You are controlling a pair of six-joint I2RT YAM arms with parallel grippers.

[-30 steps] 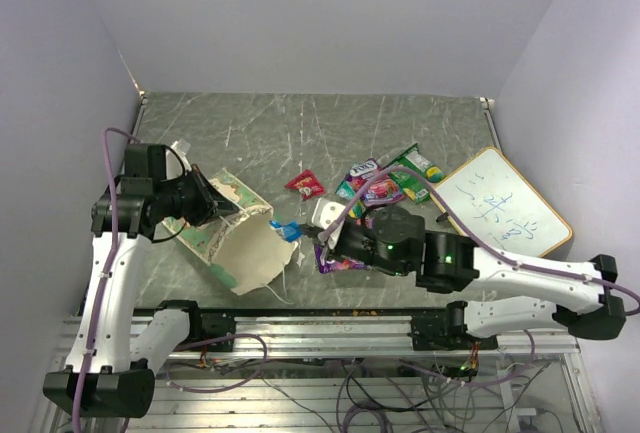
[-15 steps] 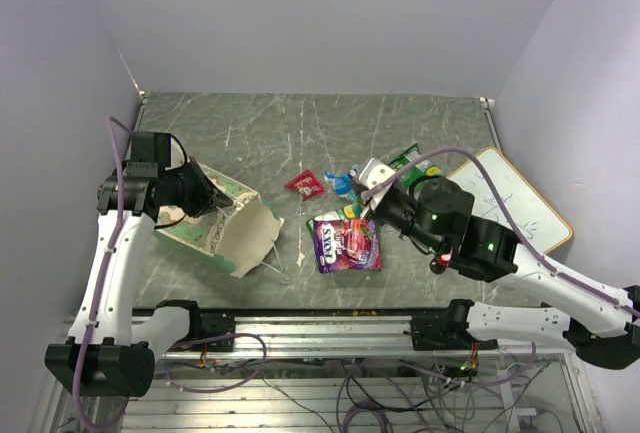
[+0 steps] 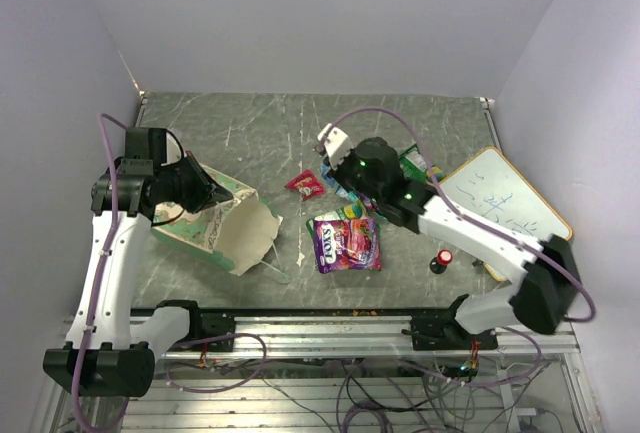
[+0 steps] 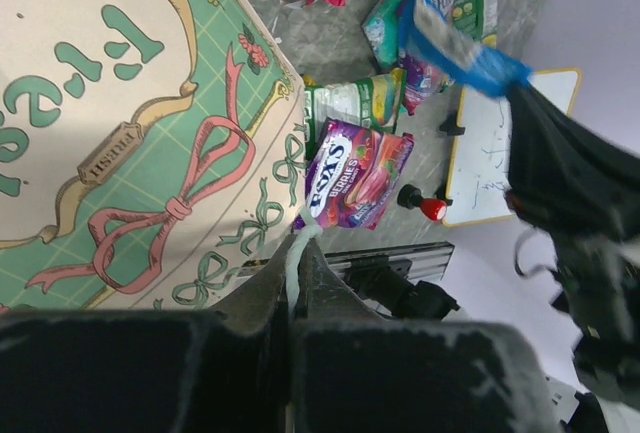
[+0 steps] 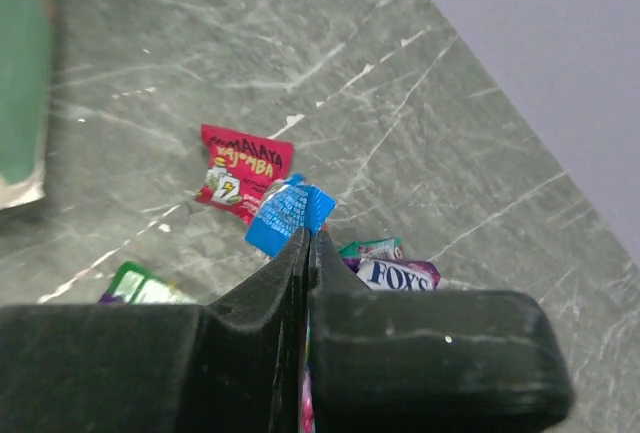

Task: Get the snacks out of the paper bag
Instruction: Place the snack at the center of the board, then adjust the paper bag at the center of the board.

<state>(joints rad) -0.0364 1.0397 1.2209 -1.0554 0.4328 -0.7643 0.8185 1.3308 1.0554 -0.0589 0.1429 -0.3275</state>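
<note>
The paper bag (image 3: pixel 232 225) lies tilted at the left, its mouth facing the near edge; its mint-green printed side fills the left part of the left wrist view (image 4: pixel 130 123). My left gripper (image 3: pixel 208 193) (image 4: pixel 300 253) is shut on the bag's white string handle (image 4: pixel 298 243). My right gripper (image 3: pixel 335 178) (image 5: pixel 308 238) is shut on a blue snack packet (image 5: pixel 287 215) (image 4: pixel 470 53), held above the table beside a red packet (image 3: pixel 306 184) (image 5: pixel 240 183). A purple packet (image 3: pixel 347 242) (image 4: pixel 355 173) lies flat in the middle. Green packets (image 3: pixel 415 163) lie further right.
A wood-framed whiteboard (image 3: pixel 510 205) lies at the right edge. A small red-topped black knob (image 3: pixel 442 257) stands near it. A purple Fox's packet (image 5: pixel 395 273) lies just under my right fingers. Walls close the table on three sides.
My right gripper carried the blue packet from the bag's mouth down and away to the far side beside the red packet, uncovering the purple packet. The bag shifted slightly with my left gripper.
</note>
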